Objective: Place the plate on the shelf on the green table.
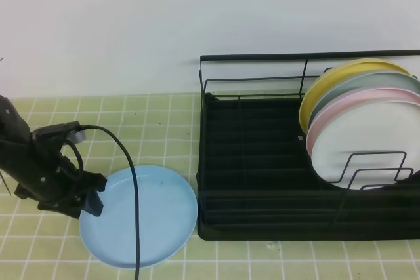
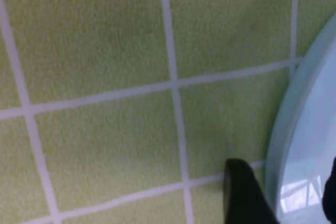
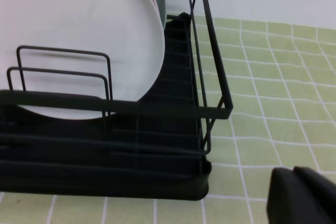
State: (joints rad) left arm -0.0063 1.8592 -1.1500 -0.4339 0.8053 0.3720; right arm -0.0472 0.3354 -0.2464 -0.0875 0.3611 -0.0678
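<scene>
The light blue plate (image 1: 147, 218) lies flat on the green table (image 1: 157, 119), just left of the shelf (image 1: 262, 162). My left gripper (image 1: 96, 201) is low at the plate's left rim. In the left wrist view the left gripper (image 2: 286, 198) is open, with one finger (image 2: 244, 195) on the tile outside the plate's rim (image 2: 294, 129) and the other at the frame's right edge over the plate. My right gripper (image 3: 302, 198) shows only as a dark corner by the shelf's right end (image 3: 202, 129); I cannot tell whether it is open or shut.
Yellow (image 1: 328, 80), grey-green (image 1: 367, 83), pink (image 1: 354, 106) and white (image 1: 367, 145) plates stand in the shelf's right end. The shelf's left slots hold nothing. A black cable (image 1: 128, 162) crosses over the blue plate. A white wall is behind.
</scene>
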